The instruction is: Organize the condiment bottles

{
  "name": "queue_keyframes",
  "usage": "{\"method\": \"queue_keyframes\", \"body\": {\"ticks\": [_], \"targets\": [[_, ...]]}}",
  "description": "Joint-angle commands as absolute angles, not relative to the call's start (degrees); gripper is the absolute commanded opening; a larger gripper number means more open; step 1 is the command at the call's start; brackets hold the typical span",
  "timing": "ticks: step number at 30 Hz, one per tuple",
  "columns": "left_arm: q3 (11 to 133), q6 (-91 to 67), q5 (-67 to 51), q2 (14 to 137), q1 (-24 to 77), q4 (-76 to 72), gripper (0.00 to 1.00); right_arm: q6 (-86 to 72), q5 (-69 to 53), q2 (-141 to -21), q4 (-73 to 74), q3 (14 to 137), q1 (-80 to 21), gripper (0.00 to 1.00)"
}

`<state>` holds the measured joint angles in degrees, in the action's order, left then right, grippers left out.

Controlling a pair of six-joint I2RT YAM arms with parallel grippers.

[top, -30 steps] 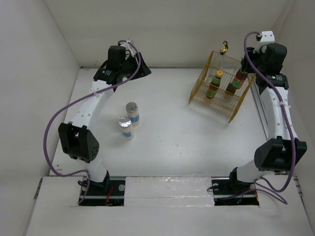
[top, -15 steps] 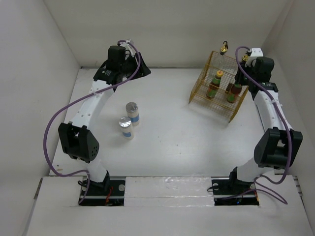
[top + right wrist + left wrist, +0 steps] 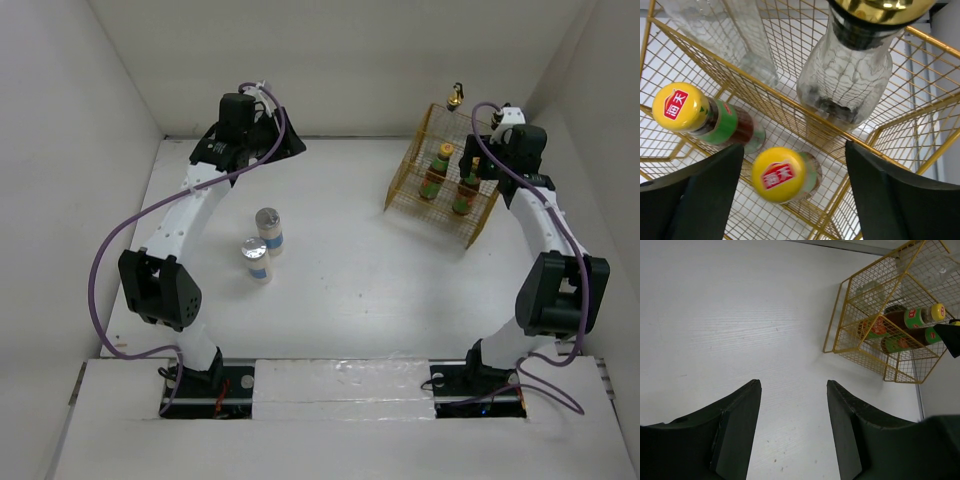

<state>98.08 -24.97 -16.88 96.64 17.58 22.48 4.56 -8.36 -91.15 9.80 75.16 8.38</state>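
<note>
The right gripper (image 3: 794, 155) hung over the yellow wire rack (image 3: 475, 228), its fingers spread wide and gripping nothing, 1 on either side of a yellow-capped dark sauce bottle (image 3: 779, 174) standing in the rack beside its twin (image 3: 680, 106), with 2 clear glass bottles (image 3: 845, 75) across a wire divider. The left gripper (image 3: 794, 390) hovered with fingers parted and empty, well apart from the 2 white silver-lidded bottles (image 3: 268, 232) on the desk (image 3: 350, 280). A crooked lift could catch a right finger on the wire or the near glass bottle, and the white pair stood close enough that grasping 1 might topple the other.
</note>
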Motion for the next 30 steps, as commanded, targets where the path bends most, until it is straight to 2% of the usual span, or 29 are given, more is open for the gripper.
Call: {"method": "queue_keyframes", "body": {"ticks": [1,3,7,9,10,11,13,15,17,20,21,22,25,26,28,30], "targets": [[101.2,-24.8,-17.1,96.5,17.6,21.9,0.51,4.0,-8.5,-88.4,4.0,76.3,8.5,0.91],[101.8,-24.8,-17.1,96.5,17.6,21.9,0.51,4.0,-8.5,-86.3,4.6,77.7,8.5,0.95],[101.8,-24.8,-17.1,96.5,17.6,21.9,0.51,4.0,-7.9,-82.6,4.6,78.2,8.5,0.95],[101.8,-24.8,-17.1,96.5,17.6,21.9,0.51,4.0,-6.8,-80.8,5.1,78.2,7.0,0.89],[101.8,-24.8,-16.6,96.5,17.6,21.9,0.51,4.0,-6.2,-79.7,5.1,78.2,6.2,0.81],[101.8,-24.3,-16.6,96.5,17.6,21.9,0.49,4.0,-5.5,-77.5,5.1,77.7,5.4,0.54],[102.5,-24.3,-15.9,96.5,17.6,21.9,0.41,4.0,-5.5,-75.5,5.1,76.4,1.0,0.29],[103.4,-23.7,-14.8,96.5,17.6,22.4,0.35,4.0,-7.5,-74.3,4.3,75.1,-3.7,0.11],[105.8,-23.7,-14.2,96.5,17.6,22.4,0.31,4.7,-9.6,-75.7,3.7,74.4,-13.1,0.09],[109.1,-22.7,-11.5,96.5,17.6,23.7,0.33,7.0,-13.5,-79.3,3.2,74.4,-25.9,0.28],[109.9,-22.7,-10.6,96.5,17.6,25.1,0.34,7.6,-14.6,-82.1,3.2,75.2,-28.5,0.52],[110.6,-22.7,-8.9,96.5,16.8,25.7,0.41,8.3,-16.9,-83.7,3.2,75.8,-30.9,0.64],[112.9,-22.7,-6.5,97.0,14.3,27.1,0.53,10.0,-19.2,-88.8,2.5,77.3,-38.1,0.86],[112.9,-23.5,-6.5,97.0,13.5,27.1,0.58,10.0,-20.7,-90.2,1.9,78.2,-39.4,0.88],[115.0,-24.5,-6.5,97.0,12.1,27.1,0.62,11.2,-22.4,-94.9,1.9,81.0,-43.0,0.95],[116.6,-25.1,-5.2,97.0,11.4,27.1,0.64,11.3,-22.9,-97.9,1.9,83.0,-44.2,0.96]]}}
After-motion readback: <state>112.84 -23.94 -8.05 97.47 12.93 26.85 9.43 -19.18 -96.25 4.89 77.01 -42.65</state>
